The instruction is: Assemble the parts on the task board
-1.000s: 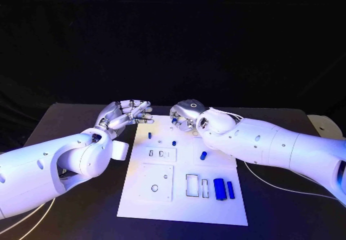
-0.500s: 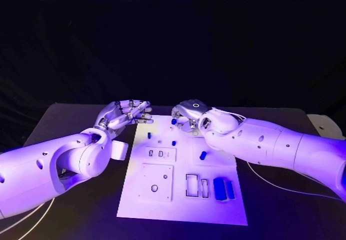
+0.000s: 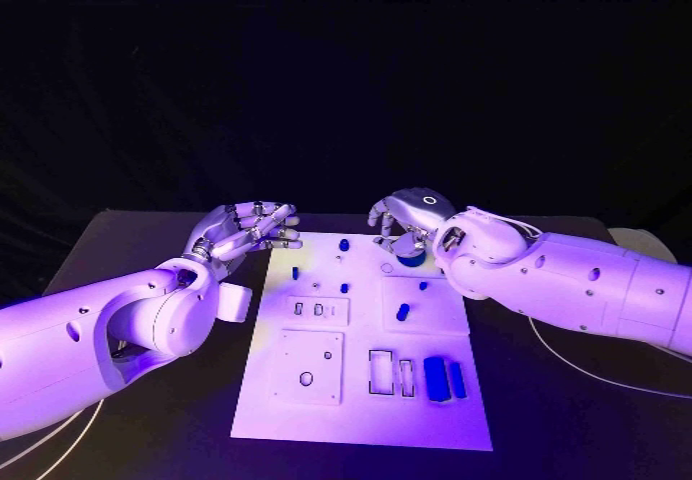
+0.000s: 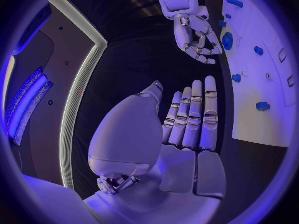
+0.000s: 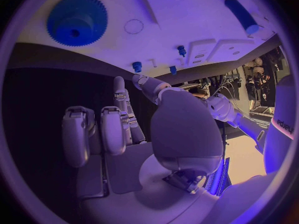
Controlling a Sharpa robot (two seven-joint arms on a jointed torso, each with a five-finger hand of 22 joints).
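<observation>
Blue and toothed, the gear point(image 5: 77, 20) lies flat at the task board's point(image 3: 361, 415) one-o'clock corner, just under the right hand point(image 3: 410, 222), whose fingers are curled nearly shut holding nothing, while the left hand point(image 3: 248, 229) hovers at ten o'clock, fingers straight and empty.

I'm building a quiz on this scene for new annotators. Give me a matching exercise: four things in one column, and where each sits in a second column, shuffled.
Things
1. round blue toothed gear
2. pair of dark blue rectangular blocks
3. silver left hand
4. short blue cylinder

Places
A. side by side at the near right of the white task board
B. lying on the board's right half, about midway along it
C. at the board's far end, just under the right hand
D. beside the board's far left corner, fingers straight, holding nothing

Pairs: 1-C, 2-A, 3-D, 4-B
</observation>
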